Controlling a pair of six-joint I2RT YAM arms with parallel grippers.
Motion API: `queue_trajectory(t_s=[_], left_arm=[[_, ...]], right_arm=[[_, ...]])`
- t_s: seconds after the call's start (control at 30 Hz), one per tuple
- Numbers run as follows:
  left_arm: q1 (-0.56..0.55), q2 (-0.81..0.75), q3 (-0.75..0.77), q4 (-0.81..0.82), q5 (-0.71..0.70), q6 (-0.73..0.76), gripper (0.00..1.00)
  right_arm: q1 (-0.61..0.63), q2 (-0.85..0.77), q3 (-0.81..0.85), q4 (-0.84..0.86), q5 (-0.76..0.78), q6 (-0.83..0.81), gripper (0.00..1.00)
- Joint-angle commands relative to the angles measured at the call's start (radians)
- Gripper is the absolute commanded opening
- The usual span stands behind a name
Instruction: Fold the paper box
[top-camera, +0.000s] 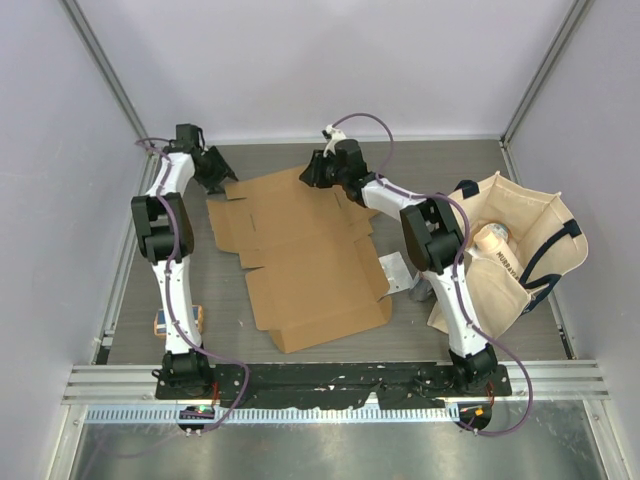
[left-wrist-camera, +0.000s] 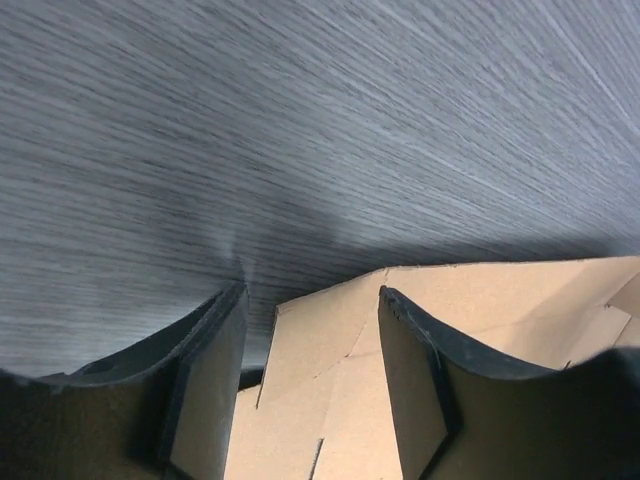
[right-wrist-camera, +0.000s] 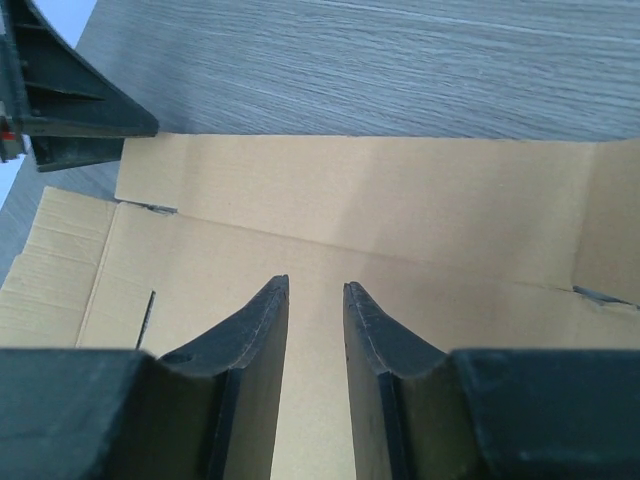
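Folding is barely starting: the paper box (top-camera: 300, 255) is lying flat beneath the narrowly parted, empty right gripper (right-wrist-camera: 315, 292), its corner just ahead of the spread left gripper (left-wrist-camera: 311, 296), which probably must pinch and raise it.

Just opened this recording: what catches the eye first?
The brown paper box, a flat unfolded sheet, fills the middle of the table. The left hand is at its far-left corner, the right hand over its far flap. A beige tote bag sits open on the right.
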Motion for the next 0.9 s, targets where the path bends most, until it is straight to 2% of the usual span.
queue_trajectory(t_s=[0.0,0.03,0.07,0.13,0.17,0.23,0.27,0.3,0.37,0.4,0.43,0.5,0.67,0.87], left_arm=[[-0.001,-0.036,-0.076,0.082,0.089,0.037,0.54],[-0.001,-0.05,-0.093,0.123,0.13,0.038,0.5],[0.0,-0.054,-0.105,0.139,0.15,0.038,0.4],[-0.001,-0.068,-0.133,0.16,0.168,0.044,0.33],[0.0,-0.082,-0.139,0.166,0.181,0.055,0.25],[0.0,-0.1,-0.157,0.189,0.2,0.069,0.18],[-0.001,-0.112,-0.16,0.192,0.218,0.075,0.07],[0.0,-0.12,-0.157,0.191,0.226,0.093,0.02],[0.0,-0.139,-0.162,0.194,0.235,0.11,0.0],[-0.001,-0.158,-0.169,0.2,0.259,0.124,0.0],[0.0,-0.172,-0.174,0.212,0.273,0.13,0.0],[-0.003,-0.224,-0.209,0.241,0.309,0.135,0.0],[-0.01,-0.33,-0.269,0.303,0.398,0.166,0.0],[-0.035,-0.467,-0.334,0.3,0.473,0.27,0.0]], right_arm=[[0.017,-0.1,-0.009,0.08,-0.055,-0.034,0.34],[0.016,-0.102,-0.011,0.077,-0.06,-0.035,0.34],[0.013,-0.105,-0.011,0.072,-0.071,-0.037,0.34],[0.005,-0.119,-0.006,0.04,-0.097,-0.049,0.34],[0.004,-0.126,0.0,0.027,-0.124,-0.081,0.34],[-0.004,-0.152,0.021,-0.055,-0.147,-0.13,0.36],[-0.007,-0.16,0.05,-0.094,-0.166,-0.161,0.38],[-0.013,-0.165,0.067,-0.166,-0.195,-0.226,0.39],[-0.018,-0.176,0.127,-0.281,-0.221,-0.297,0.43],[-0.021,-0.177,0.15,-0.385,-0.227,-0.389,0.46],[-0.022,-0.18,0.174,-0.432,-0.221,-0.425,0.51],[-0.027,-0.182,0.234,-0.542,-0.226,-0.484,0.55],[-0.041,-0.203,0.337,-0.688,-0.263,-0.644,0.71],[-0.039,-0.215,0.438,-0.811,-0.321,-0.745,0.76]])
